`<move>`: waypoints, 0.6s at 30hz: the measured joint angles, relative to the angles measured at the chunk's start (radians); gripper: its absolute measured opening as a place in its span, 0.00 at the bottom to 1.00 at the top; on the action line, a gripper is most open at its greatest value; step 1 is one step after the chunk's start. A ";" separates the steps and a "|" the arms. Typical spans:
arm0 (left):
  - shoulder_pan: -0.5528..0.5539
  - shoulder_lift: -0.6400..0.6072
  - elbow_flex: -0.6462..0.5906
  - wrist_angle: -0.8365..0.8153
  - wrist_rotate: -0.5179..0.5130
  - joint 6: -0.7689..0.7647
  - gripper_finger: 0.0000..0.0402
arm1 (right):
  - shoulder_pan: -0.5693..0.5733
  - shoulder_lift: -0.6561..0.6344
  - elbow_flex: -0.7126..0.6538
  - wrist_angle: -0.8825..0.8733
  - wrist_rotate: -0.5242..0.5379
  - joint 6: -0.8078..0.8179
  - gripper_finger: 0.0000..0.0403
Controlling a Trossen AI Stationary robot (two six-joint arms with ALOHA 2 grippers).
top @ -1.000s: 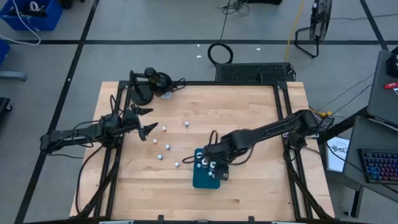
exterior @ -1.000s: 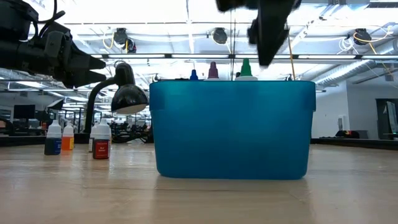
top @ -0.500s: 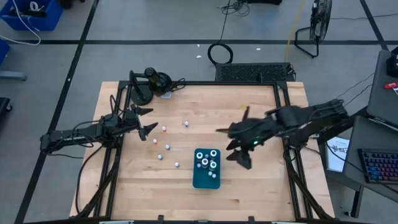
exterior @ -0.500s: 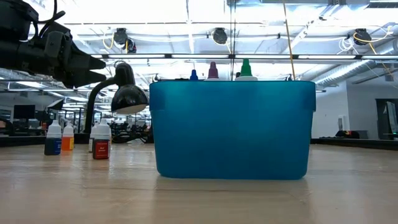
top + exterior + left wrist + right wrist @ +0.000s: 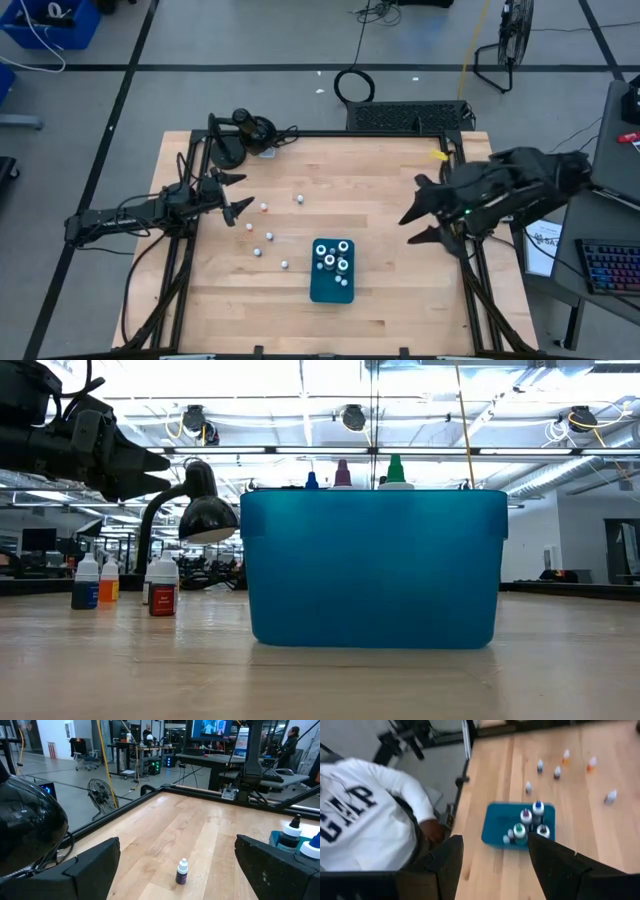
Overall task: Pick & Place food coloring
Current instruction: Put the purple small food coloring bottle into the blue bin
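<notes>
Little food coloring bottles (image 5: 266,228) stand on the counter (image 5: 390,290) beside a blue tray (image 5: 331,283). A black lamp (image 5: 226,150) stands behind. Left pincer (image 5: 232,195) and right pincer (image 5: 418,210) are both spread apart, holding nothing.

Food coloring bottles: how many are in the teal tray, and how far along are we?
At least six food coloring bottles stand in the teal tray. Nothing is in hand: the right gripper is open and empty near the table's right edge, and the left gripper is open above the loose bottles. Six bottles are left on the wood, left of the tray.
</notes>
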 joint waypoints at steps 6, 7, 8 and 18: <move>0.000 0.000 0.000 0.000 0.000 0.000 0.97 | 0.001 -0.063 -0.039 0.050 0.021 -0.169 0.52; 0.000 0.000 0.000 0.000 0.000 0.000 0.97 | 0.000 -0.089 -0.071 0.076 0.021 -0.199 0.52; 0.000 0.000 0.000 0.000 0.000 0.000 0.97 | -0.001 -0.123 -0.112 0.100 0.021 -0.228 0.52; 0.000 0.000 0.000 0.000 0.000 0.000 0.97 | -0.086 -0.677 -0.739 0.527 0.078 -0.393 0.52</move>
